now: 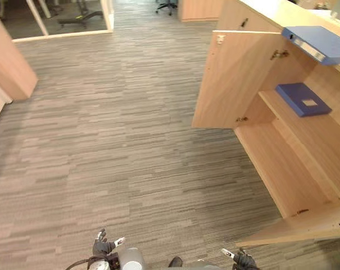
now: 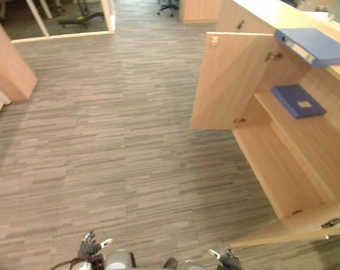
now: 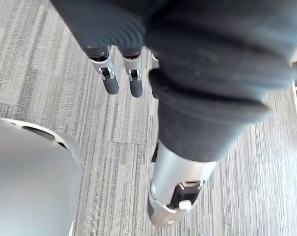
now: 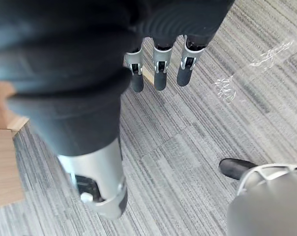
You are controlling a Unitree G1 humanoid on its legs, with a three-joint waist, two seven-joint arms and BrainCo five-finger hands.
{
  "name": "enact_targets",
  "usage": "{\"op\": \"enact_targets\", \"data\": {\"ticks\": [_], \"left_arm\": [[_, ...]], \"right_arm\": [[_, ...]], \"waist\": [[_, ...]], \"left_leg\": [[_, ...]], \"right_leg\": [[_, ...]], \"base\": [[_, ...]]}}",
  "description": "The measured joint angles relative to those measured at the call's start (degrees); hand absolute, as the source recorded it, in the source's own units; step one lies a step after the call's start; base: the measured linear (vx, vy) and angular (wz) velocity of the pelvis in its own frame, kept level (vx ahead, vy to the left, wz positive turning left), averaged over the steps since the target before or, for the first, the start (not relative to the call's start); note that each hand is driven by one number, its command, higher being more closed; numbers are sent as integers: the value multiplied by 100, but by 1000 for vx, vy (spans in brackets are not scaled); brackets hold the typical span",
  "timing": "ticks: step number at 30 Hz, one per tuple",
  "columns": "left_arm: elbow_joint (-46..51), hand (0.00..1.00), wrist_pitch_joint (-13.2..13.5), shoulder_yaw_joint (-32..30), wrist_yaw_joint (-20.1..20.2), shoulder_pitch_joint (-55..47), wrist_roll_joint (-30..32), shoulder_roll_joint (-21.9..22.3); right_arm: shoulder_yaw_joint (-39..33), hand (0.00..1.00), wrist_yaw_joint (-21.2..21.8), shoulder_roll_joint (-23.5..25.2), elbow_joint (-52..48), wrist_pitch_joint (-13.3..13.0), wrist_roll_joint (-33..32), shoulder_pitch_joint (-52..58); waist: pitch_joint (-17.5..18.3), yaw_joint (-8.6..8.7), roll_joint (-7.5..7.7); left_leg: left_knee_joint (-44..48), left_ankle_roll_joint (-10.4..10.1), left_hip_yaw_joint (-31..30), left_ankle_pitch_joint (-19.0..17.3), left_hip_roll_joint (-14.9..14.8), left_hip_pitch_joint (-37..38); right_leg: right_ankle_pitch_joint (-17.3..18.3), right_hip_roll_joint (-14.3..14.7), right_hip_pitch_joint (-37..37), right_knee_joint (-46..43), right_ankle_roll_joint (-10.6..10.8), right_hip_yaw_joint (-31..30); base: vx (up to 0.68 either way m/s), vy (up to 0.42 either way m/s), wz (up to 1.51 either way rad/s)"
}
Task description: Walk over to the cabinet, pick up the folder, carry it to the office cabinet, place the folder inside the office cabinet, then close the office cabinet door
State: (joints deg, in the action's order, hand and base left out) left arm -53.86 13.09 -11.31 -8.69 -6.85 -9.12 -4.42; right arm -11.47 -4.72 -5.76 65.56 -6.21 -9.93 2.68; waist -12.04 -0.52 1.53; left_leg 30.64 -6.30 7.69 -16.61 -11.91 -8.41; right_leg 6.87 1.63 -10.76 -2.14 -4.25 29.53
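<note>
At the near left, the left hand (image 1: 103,246) hangs over the grey carpet (image 1: 102,140), fingers relaxed and holding nothing. The right hand (image 1: 245,261) hangs the same way, also empty. At the right, the wooden cabinet (image 1: 288,163) stands open. A blue folder (image 1: 302,99) lies on its shelf and a blue binder (image 1: 318,44) on its top.

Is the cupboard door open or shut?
Open. The door stands swung out over the carpet, and you can see right in to the shelf inside the cabinet.
</note>
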Motion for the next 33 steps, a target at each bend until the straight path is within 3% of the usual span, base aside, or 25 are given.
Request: {"op": "enact_targets", "data": {"ticks": [4, 7, 8, 9, 10, 12, 14, 18, 21, 23, 24, 25, 26, 27, 28, 29, 30, 32, 33], "left_arm": [[-44, 0, 37, -109, -73, -13, -204, 31], [-215, 0, 43, -173, -192, -156, -319, 46], [-283, 0, 41, -195, -215, -242, -322, 47], [-314, 0, 38, -213, -224, -299, -323, 56], [-343, 0, 37, -279, -224, -388, -351, 10], [-400, 0, 41, -316, -262, -284, -352, -175], [-455, 0, 41, -343, -274, -277, -402, -155], [-510, 0, 41, -351, -277, -399, -406, -55], [-509, 0, 40, -293, -266, -505, -311, 15], [-509, 0, 35, -205, -232, -612, -225, 21], [-506, 0, 24, -178, -205, -691, -162, 18], [-499, 0, 13, -193, -198, -742, -142, 21], [-498, 0, -3, -190, -191, -755, -120, 22], [-501, 0, -28, -191, -178, -813, -27, 13], [-504, 0, -30, -177, -158, -810, 19, 17], [-509, 0, -31, -145, -154, -787, 39, 22], [-519, 0, -39, -114, -140, -722, 57, 17], [-520, 0, -41, -123, -95, -661, 62, -32], [-519, 0, -43, -145, -80, -620, 64, -60]], "right_arm": [[35, 0, -5, -12, -2, 1, 13, 120], [79, 0, -2, -40, 7, 6, 175, 441], [182, 0, -2, -76, 31, 14, 226, 490], [212, 0, -2, -74, 38, 14, 234, 518], [255, 0, 1, 25, 68, 28, 241, 552], [212, 0, 12, 134, 75, 51, 266, 556], [132, 0, 12, 134, 101, 55, 280, 475], [-81, 0, 19, 116, 99, 119, 433, 504], [-147, 0, 57, 31, -48, 177, 440, 699], [-216, 0, 80, 6, -219, 180, 436, 789], [-216, 0, 54, 3, -331, 174, 438, 823], [-213, 0, 24, -49, -378, 163, 436, 837], [-200, 0, 26, -76, -382, 166, 437, 826], [-188, 0, 26, -81, -373, 178, 436, 796], [-153, 0, 50, -61, -330, 167, 433, 686], [-73, 0, 63, -72, -295, 162, 435, 587], [10, 0, 77, -112, -277, 162, 436, 456], [181, 0, 79, -103, -277, 147, 435, 335], [241, 0, 79, -67, -276, 122, 436, 306]], "waist": [[-66, 40, -19], [25, 53, -185], [56, 27, -191], [92, 3, -225], [153, -19, -29], [282, -25, 235], [347, -52, 259], [568, -106, 185], [727, -98, 62], [756, -52, 16], [770, 13, -21], [757, 35, -2], [748, 36, -11], [746, 41, -63], [654, 42, -106], [572, 46, -141], [433, 75, -170], [330, 74, -124], [271, 64, -5]], "left_leg": [[-1575, -171, -661, 391, -42, -79], [-2307, -278, -806, 916, -52, 23], [-2299, -310, -830, 1539, -18, 117], [-2283, -261, -802, 1941, 41, 171], [-2102, -206, -735, 2191, 260, 120], [-2009, -12, -561, 2024, 581, 26], [-2001, 208, -249, 1849, 792, 156], [-2305, 465, 295, 1687, 1259, 481], [-2764, 636, 345, 1628, 1703, 842], [-2918, 746, 323, 1555, 1906, 1079], [-2959, 772, 346, 1542, 1999, 1187], [-2986, 857, 382, 1520, 2052, 1333], [-3026, 909, 402, 1525, 2045, 1423], [-3078, 959, 440, 1542, 1955, 1590], [-3088, 978, 486, 1524, 1782, 1692], [-3086, 983, 526, 1506, 1676, 1743], [-3067, 941, 620, 1448, 1471, 1806], [-3064, 868, 840, 1308, 1301, 1869], [-3061, 787, 946, 1258, 1362, 1963]], "right_leg": [[114, -353, -256, -77, 361, -268], [315, -619, -508, -205, 898, -528], [362, -723, -567, -247, 1049, -677], [372, -803, -591, -257, 1132, -771], [358, -1014, -612, -232, 1252, -857], [127, -1426, -462, -200, 1536, -867], [-225, -1704, -419, -131, 1639, -1021], [-427, -2362, -39, -492, 1674, -1426], [-439, -2930, 415, -1553, 1639, -1451], [-570, -3263, 709, -2403, 1283, -1386], [-631, -3520, 899, -2995, 711, -1164], [-669, -3734, 1003, -3474, 385, -848], [-649, -3774, 1005, -3612, 394, -675], [-377, -3703, 1018, -3839, 661, -327], [120, -3419, 1134, -4005, 951, -66], [345, -3201, 1217, -4051, 1048, 48], [650, -2763, 1424, -4062, 1061, 291], [671, -2271, 1726, -3677, 914, 753], [385, -2115, 1773, -3066, 528, 1011]], "base": [[192, 187, -38], [288, 438, -37], [349, 483, -61], [436, 544, -59], [290, 344, -41], [263, 305, -29], [259, 353, -52], [136, 265, -60], [122, 302, -16], [112, 261, 8], [101, 213, 11], [100, 181, 4], [94, 105, -14], [113, 14, -36], [108, -29, -45], [93, -137, -52], [41, -113, -43], [19, -200, -54], [22, -225, -48]]}}
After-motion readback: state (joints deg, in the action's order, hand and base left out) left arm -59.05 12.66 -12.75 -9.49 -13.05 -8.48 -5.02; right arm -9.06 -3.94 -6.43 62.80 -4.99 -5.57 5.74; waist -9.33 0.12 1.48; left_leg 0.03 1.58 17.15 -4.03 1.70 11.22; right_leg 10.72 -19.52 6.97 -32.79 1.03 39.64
